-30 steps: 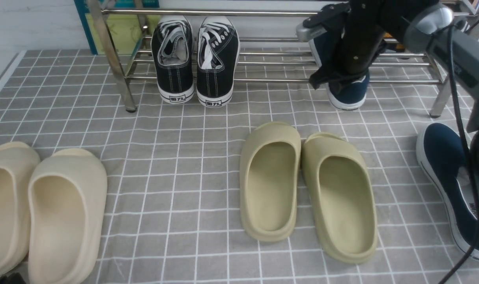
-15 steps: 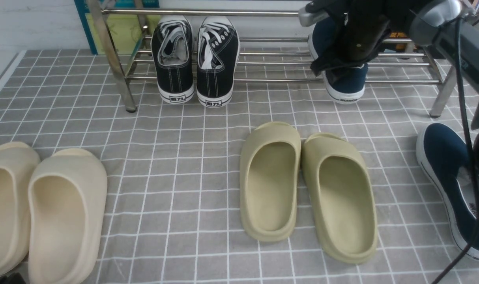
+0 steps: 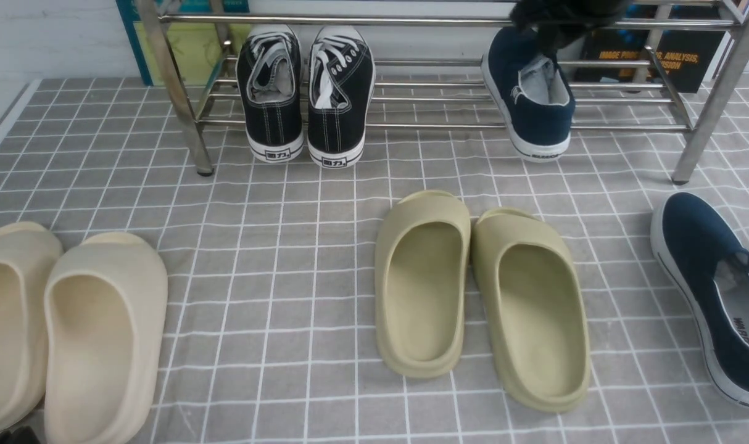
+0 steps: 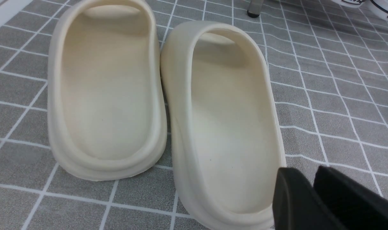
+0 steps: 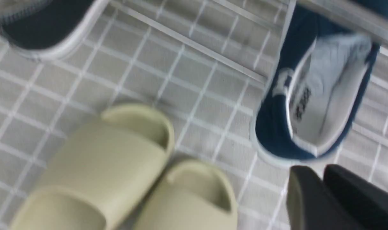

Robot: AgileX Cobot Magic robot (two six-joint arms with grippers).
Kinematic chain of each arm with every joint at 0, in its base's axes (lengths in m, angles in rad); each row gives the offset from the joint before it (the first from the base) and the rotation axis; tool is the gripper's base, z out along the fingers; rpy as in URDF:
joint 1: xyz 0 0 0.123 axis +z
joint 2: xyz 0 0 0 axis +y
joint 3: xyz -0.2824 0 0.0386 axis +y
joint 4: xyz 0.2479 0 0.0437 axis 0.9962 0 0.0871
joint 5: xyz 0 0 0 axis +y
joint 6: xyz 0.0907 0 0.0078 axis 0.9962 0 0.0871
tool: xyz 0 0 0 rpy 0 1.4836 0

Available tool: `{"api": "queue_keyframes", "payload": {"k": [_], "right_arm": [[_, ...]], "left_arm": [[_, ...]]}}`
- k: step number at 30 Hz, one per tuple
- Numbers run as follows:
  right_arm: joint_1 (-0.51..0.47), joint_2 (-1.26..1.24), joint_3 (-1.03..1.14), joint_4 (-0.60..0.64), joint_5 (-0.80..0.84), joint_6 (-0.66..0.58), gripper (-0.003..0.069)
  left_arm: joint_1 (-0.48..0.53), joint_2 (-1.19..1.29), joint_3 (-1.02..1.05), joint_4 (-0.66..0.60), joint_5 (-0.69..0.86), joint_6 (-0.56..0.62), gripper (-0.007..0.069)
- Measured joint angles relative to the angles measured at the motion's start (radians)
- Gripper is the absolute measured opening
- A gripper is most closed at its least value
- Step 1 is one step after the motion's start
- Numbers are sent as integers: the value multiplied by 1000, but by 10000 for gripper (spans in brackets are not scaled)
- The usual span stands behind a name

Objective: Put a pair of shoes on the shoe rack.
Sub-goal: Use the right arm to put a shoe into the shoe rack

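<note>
Drawn back from the navy shoe [image 3: 538, 105], the right tool [image 5: 316, 174] has left it on the lower shelf of the metal rack [image 3: 436, 125], heel overhanging the front bar; that tool, though blurred, looks closed and empty. Its navy mate [image 3: 695, 246] lies on the counter [image 3: 251, 320], and the left tool [image 4: 310, 175] is partly open near the cream slides [image 4: 226, 127].

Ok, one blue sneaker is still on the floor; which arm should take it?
Right, I'd say. The blue sneaker lies at the far right, on the right gripper's side; the left gripper is over by the cream slides.
</note>
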Motion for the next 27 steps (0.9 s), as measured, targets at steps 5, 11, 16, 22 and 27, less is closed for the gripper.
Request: {"api": "queue_keyframes", "payload": {"k": [5, 11, 16, 22, 27], "right_arm": [[0, -47, 230, -89, 0, -2, -2], [-5, -26, 394, -117, -188, -1, -2], [-17, 15, 401, -119, -393, 10, -2], [-41, 29, 401, -88, -465, 20, -2], [-53, 25, 401, -69, -454, 21, -2]], "left_arm": [[0, 0, 0, 0, 0, 0, 112], [0, 0, 0, 0, 0, 0, 112], [0, 0, 0, 0, 0, 0, 112], [0, 0, 0, 0, 0, 0, 112], [0, 0, 0, 0, 0, 0, 112]]}}
